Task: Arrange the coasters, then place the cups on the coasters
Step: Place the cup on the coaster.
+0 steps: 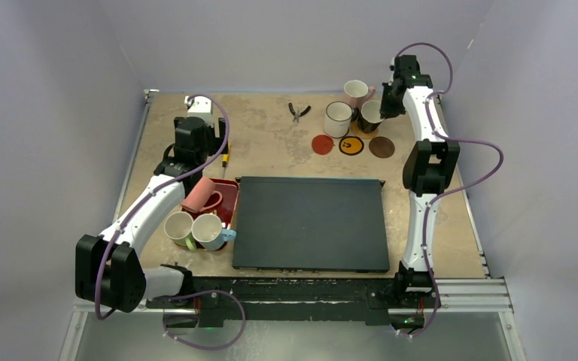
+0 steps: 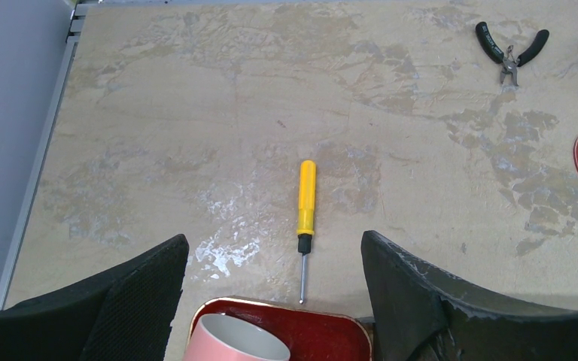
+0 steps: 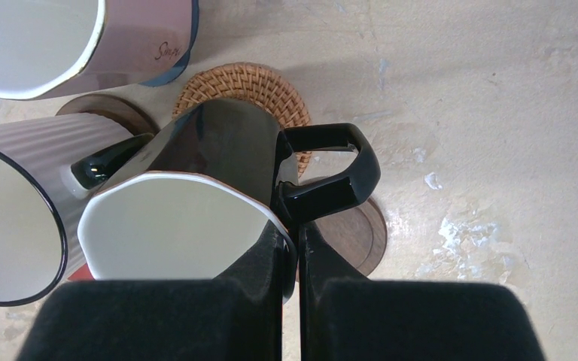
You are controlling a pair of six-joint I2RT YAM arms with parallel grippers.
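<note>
Pinching the rim of the black mug with my right fingers shut, I hold it partly over the woven coaster; I'd centre it there, keep it level and lower gently. My left fingers gape, empty.

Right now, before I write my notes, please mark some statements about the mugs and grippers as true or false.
1. The right gripper pinches the black mug by its rim. True.
2. The left gripper holds the salmon mug. False: the left gripper is open; the salmon mug lies in the red tray.
3. A mug stands on the yellow coaster. False: the yellow coaster is bare.
4. The screwdriver lies beyond the red tray. True.
</note>
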